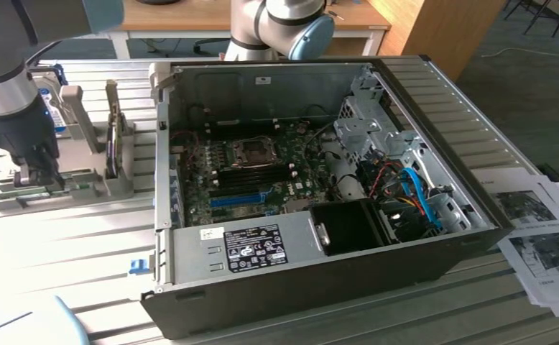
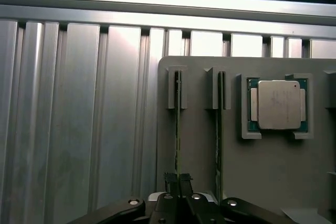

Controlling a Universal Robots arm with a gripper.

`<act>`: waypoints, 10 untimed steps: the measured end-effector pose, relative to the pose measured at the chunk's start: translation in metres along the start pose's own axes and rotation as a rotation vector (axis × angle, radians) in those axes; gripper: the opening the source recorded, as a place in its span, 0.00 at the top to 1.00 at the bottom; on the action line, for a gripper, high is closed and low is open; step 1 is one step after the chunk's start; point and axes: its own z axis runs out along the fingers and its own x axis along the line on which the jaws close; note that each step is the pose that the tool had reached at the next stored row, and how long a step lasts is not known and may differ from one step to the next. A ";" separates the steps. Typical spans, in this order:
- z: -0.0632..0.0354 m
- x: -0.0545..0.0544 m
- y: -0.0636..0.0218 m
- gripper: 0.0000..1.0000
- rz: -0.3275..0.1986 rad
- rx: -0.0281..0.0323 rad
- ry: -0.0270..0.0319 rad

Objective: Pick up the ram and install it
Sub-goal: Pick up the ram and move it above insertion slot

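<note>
1. While clamped on the ram (image 2: 178,129), hand (image 2: 177,179) sits low over grey holder (image 2: 199,145).
2. Ram: on edge, slotted in holder, beside second stick (image 2: 219,129).
3. Holder: on table (image 2: 79,129), near its edge.

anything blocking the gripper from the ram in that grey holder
Nothing visible does: the black gripper is closed on the thin green ram stick, standing on edge in the grey holder; the neighbouring stick sits apart.

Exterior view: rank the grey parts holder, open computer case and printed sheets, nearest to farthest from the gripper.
1. grey parts holder: at the gripper, exterior view's left.
2. open computer case: centre.
3. printed sheets: exterior view's right edge.
</note>
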 end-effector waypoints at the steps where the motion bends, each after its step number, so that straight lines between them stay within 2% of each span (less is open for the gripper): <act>1: -0.0008 0.000 0.0000 0.89 0.000 0.0000 0.0002; 10: -0.0074 0.000 0.0004 0.89 0.000 0.0000 0.0006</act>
